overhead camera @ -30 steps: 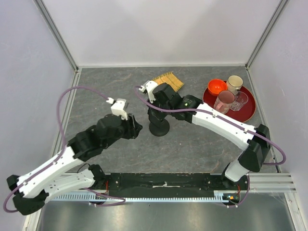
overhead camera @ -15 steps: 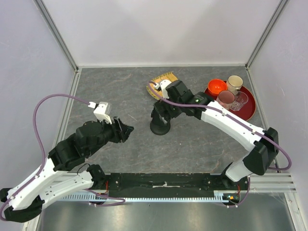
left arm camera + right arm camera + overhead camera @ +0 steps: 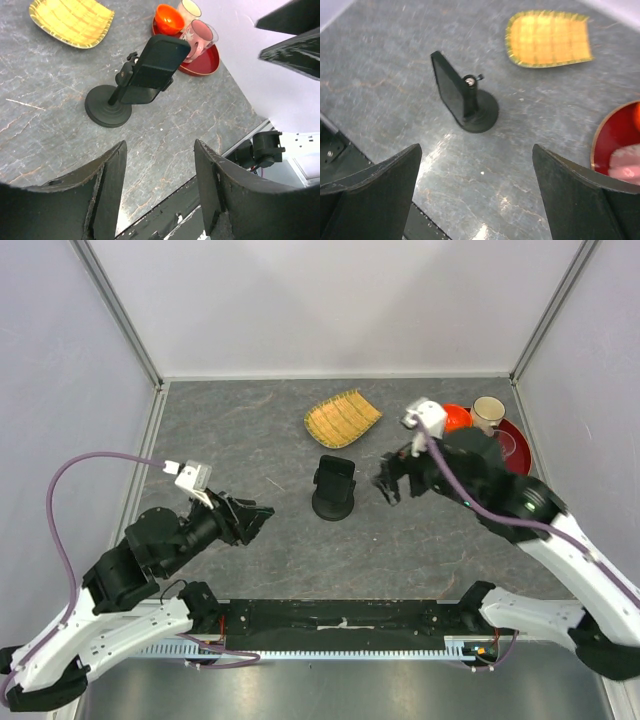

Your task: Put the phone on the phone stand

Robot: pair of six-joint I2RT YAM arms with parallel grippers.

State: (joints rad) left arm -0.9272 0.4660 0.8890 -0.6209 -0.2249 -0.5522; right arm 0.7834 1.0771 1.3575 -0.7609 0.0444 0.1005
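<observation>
From what I see, the job looks essentially finished. The phone (image 3: 335,477) sits on the phone stand (image 3: 332,508) in the middle of the table (image 3: 230,430), leaning back on the rest with its long side upright, and neither arm is touching it. The left tool (image 3: 250,520) hangs to the left of the stand with its fingers partly spread and nothing between them. The right tool (image 3: 392,480) hovers to the stand's right, open wider and empty. I judge that nothing is left except perhaps clearing the arms away. I can't confirm from here how firmly the phone is seated in the cradle.

On the left wrist view the phone (image 3: 156,62) is a flat black slab with rounded corners and a smooth, faintly glossy face. The stand (image 3: 107,106) is matte black, with a round disc foot and a short neck carrying a small knob behind the rest. The right wrist camera shows the phone (image 3: 449,90) edge-on, thin and stiff. The table is grey, stone-veined and slightly shiny. Farther back lies a woven bamboo tray (image 3: 343,417), ribbed and yellow, well apart from the stand, and a glossy red tray (image 3: 205,62) holds an orange bowl (image 3: 167,17) and cups.
</observation>
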